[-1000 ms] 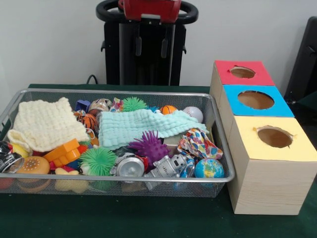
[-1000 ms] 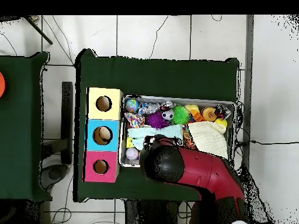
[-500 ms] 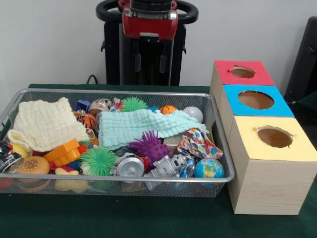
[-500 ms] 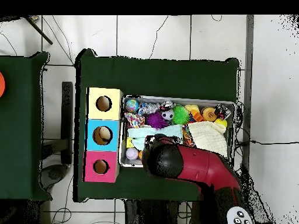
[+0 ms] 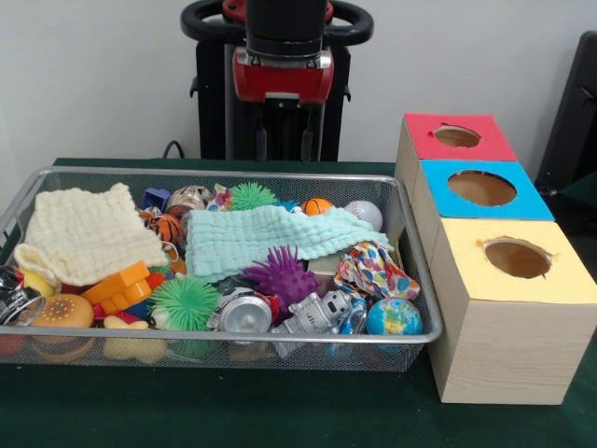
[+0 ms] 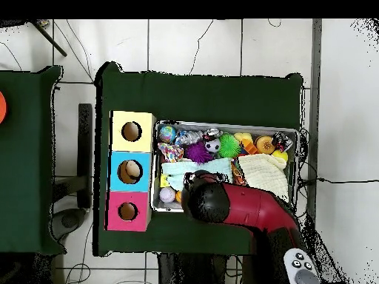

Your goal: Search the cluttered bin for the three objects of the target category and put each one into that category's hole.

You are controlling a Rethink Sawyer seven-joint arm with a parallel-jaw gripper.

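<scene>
From the front, my gripper (image 5: 284,144) hangs above the far rim of the wire mesh bin (image 5: 280,347), two dark fingers (image 5: 262,143) pointing down with a gap between them, holding nothing. In the bin lie a cream knitted cloth (image 5: 82,233), a mint green cloth (image 5: 270,235), a purple spiky ball (image 5: 283,274), a green spiky ball (image 5: 184,302), a white baseball (image 5: 365,215) and a blue globe ball (image 5: 393,317). Right of the bin stand three wooden boxes with round holes: a red-topped box (image 5: 457,136), a blue-topped box (image 5: 482,189) and a yellow-topped box (image 5: 515,259).

From overhead, my red arm (image 6: 248,211) covers the bin's nearer edge and hides the gripper; the three boxes sit beside the bin's left end.
</scene>
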